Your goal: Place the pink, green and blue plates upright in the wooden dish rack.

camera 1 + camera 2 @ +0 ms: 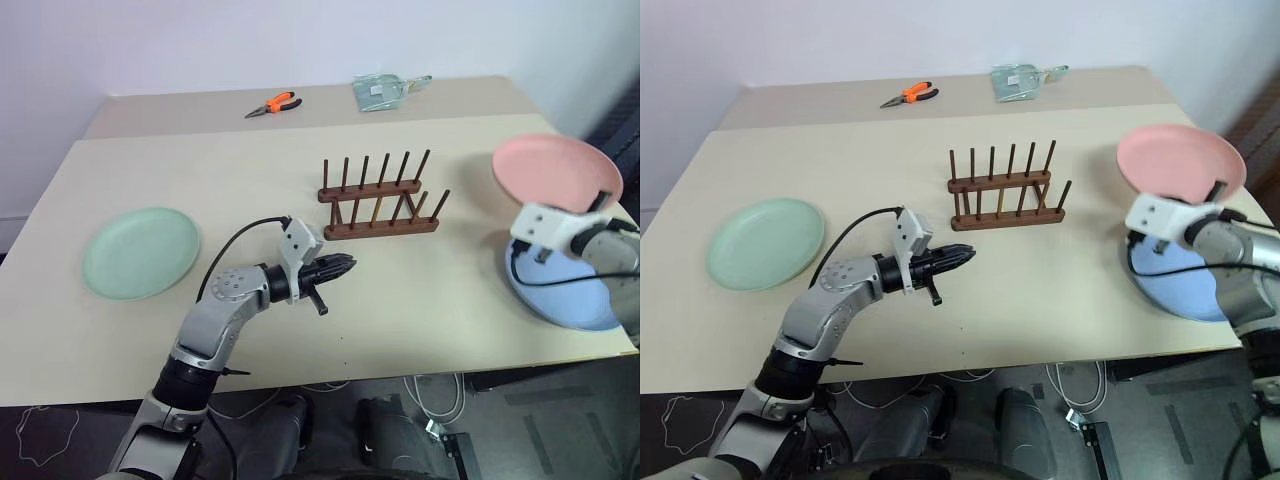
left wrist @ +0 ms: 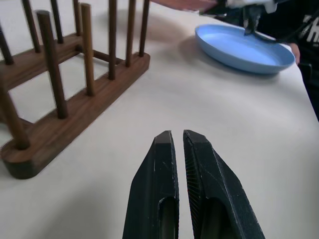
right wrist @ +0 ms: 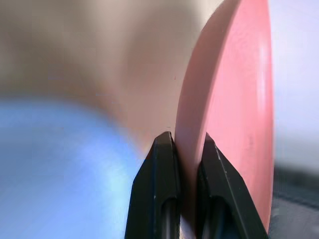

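The pink plate (image 1: 556, 172) hangs above the table's right side. My right gripper (image 3: 187, 144) is shut on its rim, one finger on each face. Just below it the blue plate (image 1: 562, 296) lies flat near the right front edge. At the far left the green plate (image 1: 140, 252) also lies flat. The wooden dish rack (image 1: 380, 196) stands empty mid-table, its pegs upright. In front of the rack and a little to its left, my left gripper (image 1: 345, 266) is shut on nothing and points toward the right; the rack (image 2: 75, 99) is close beside it.
Orange-handled pliers (image 1: 274, 103) and a clear plastic bag (image 1: 380, 90) lie on the rear table section. A black cable loops off my left wrist. Bare tabletop lies between the rack and the blue plate.
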